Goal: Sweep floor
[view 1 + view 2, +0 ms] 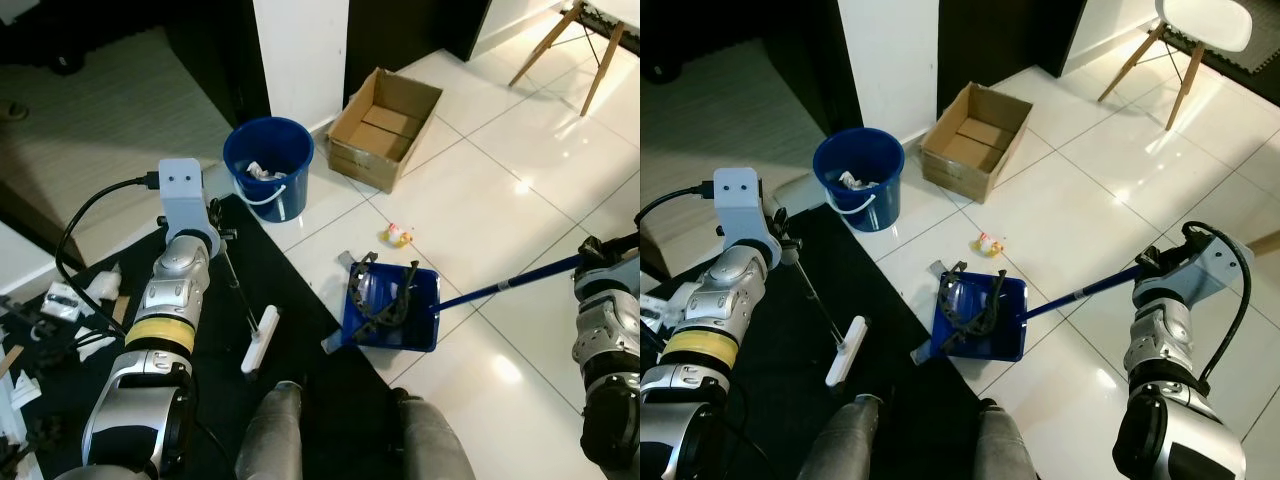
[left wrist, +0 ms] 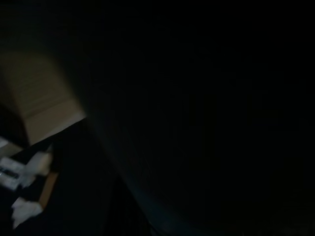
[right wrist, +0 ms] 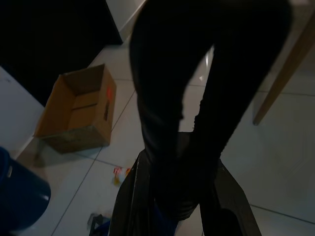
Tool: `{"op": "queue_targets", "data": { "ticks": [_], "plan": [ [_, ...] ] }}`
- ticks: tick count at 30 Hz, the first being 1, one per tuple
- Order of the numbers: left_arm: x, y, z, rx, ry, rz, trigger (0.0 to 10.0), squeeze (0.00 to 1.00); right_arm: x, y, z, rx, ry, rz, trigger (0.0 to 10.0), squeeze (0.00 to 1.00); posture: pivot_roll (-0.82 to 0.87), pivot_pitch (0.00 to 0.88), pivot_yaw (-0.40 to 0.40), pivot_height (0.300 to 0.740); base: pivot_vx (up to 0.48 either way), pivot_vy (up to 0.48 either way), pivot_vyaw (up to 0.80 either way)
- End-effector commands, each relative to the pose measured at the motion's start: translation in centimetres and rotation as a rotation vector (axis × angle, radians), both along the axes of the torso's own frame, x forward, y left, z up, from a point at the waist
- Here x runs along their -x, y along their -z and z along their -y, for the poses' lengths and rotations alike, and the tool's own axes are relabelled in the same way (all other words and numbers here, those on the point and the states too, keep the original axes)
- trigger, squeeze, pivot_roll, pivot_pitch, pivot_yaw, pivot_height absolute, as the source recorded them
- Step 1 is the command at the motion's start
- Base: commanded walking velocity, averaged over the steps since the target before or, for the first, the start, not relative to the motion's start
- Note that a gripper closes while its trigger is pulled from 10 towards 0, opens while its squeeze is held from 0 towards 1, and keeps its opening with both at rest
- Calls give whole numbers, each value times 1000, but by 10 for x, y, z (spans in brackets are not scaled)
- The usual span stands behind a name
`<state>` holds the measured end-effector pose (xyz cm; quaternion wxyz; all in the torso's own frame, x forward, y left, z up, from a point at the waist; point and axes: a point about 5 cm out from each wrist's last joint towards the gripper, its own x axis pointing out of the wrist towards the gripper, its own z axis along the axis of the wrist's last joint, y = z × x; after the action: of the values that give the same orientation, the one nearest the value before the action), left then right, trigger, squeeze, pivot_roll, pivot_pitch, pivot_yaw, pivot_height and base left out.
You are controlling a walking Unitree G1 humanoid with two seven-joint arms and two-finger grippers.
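Dustpan (image 1: 985, 318): blue, flat on white tiles, long handle running to right gripper (image 1: 1152, 262), fingers pinching it.
Broom (image 1: 240, 300): thin handle at left gripper (image 1: 215, 232); grip cannot tell; white head on black mat (image 1: 200, 330).
Litter (image 1: 400, 236): small yellow piece, just beyond dustpan.
Bucket (image 1: 268, 165): blue, beside cardboard box (image 1: 385, 128).

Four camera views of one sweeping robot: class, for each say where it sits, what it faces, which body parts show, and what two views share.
Left eye view: head, looking down at white tile floor; silver left arm and both legs show.
Right eye view: head, same scene; right arm holds the blue long-handled dustpan.
Left wrist view: left wrist, very dark; pale floor and white scraps barely visible.
Right wrist view: right wrist, along the right gripper toward the open cardboard box.
Shared: box, round blue plastic bucket, small yellow toy.
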<state>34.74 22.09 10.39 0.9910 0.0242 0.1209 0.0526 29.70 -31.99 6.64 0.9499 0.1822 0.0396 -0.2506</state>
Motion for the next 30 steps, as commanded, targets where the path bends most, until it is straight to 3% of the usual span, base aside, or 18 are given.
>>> {"op": "queue_targets", "data": {
  "ticks": [1, 7, 15, 30],
  "plan": [
    [2, 4, 4, -8, 13, -12, 10000, 0, 2, -2, 3, 11, 16, 23, 10000, 0, 25, 68, 14, 740, -439, 0, 0],
    [1, 5, 8, -23, 31, -27, 10000, 0, 5, -1, 7, 13, 21, 13, 10000, 0, 25, 79, 16, 740, -396, 0, 0],
    [-2, 6, 12, -51, 94, -65, 10000, 0, 11, 3, 10, 15, 33, 3, 10000, 0, 22, 82, 22, 740, 0, 0, 0],
    [-6, 4, 17, -77, 117, -70, 10000, 0, 18, 5, 16, 19, 55, 1, 10000, 0, 14, 78, 28, 740, 0, -416, 0]
  ]
}}
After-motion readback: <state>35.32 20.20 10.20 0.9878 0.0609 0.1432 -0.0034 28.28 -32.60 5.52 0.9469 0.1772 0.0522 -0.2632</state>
